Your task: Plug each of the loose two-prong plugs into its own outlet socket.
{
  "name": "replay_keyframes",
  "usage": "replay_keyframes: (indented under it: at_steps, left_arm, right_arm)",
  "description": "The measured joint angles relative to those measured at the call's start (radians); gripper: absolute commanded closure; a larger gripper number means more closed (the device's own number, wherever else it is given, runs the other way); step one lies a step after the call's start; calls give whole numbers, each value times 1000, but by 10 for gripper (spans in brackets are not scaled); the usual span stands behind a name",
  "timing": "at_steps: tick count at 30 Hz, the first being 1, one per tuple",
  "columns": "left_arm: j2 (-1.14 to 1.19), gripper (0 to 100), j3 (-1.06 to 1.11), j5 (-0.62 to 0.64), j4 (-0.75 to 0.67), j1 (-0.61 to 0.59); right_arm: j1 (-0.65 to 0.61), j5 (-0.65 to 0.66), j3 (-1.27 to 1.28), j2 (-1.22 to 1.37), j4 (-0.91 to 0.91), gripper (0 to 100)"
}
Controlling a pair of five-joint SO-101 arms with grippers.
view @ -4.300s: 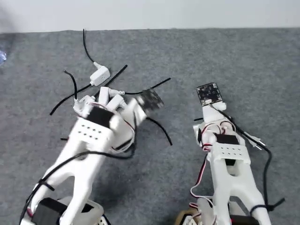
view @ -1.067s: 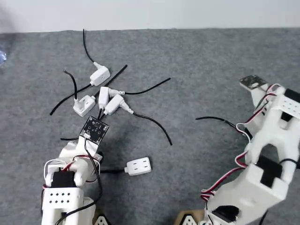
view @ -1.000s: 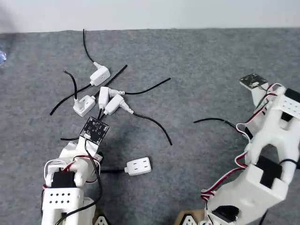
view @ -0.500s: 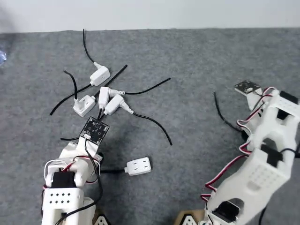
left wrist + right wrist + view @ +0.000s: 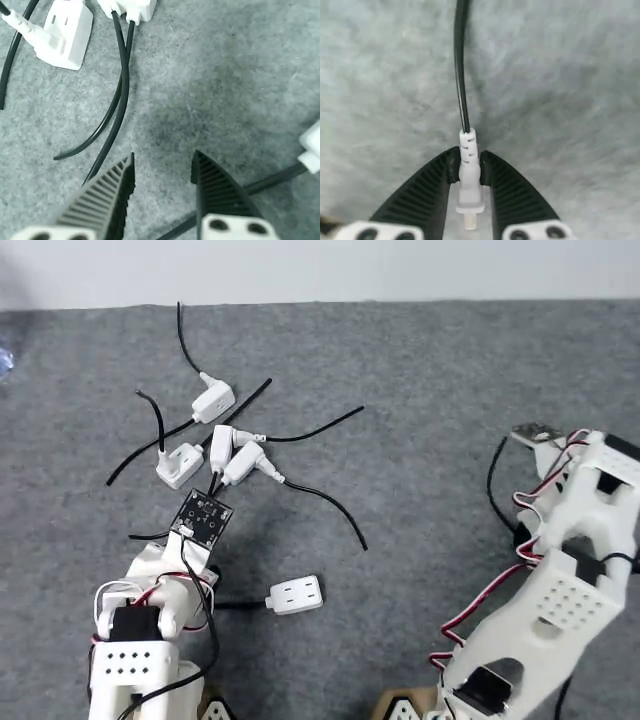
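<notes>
My right gripper is shut on a small white two-prong plug; its black cord trails away over the grey carpet. In the high view that cord curls beside the right arm at the right. My left gripper stands open and holds nothing, low over the carpet. A white outlet socket and two black cords lie beyond its tips. A white outlet block lies just right of the left arm.
A cluster of white plugs and sockets with tangled black cords lies at the upper left, with one angled plug farther back. The grey carpet meets a pale wall at the far edge.
The left arm has pulled back from the cluster, and an outlet block now lies beside it. The right arm swung right with the plug; its cord swung from lying sideways to pointing away.
</notes>
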Motion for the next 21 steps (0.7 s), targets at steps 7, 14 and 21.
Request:
replay_keyframes:
  at_steps: [7, 14, 21]
  left_arm:
    - [0, 830, 0, 0, 0, 0]
    - [0, 830, 0, 0, 0, 0]
    - [0, 830, 0, 0, 0, 0]
  right_arm:
    - [-84, -773, -21, -118, 141, 991]
    - [-302, -1427, -21, -127, 216, 991]
    - [-278, -1900, -21, -127, 189, 987]
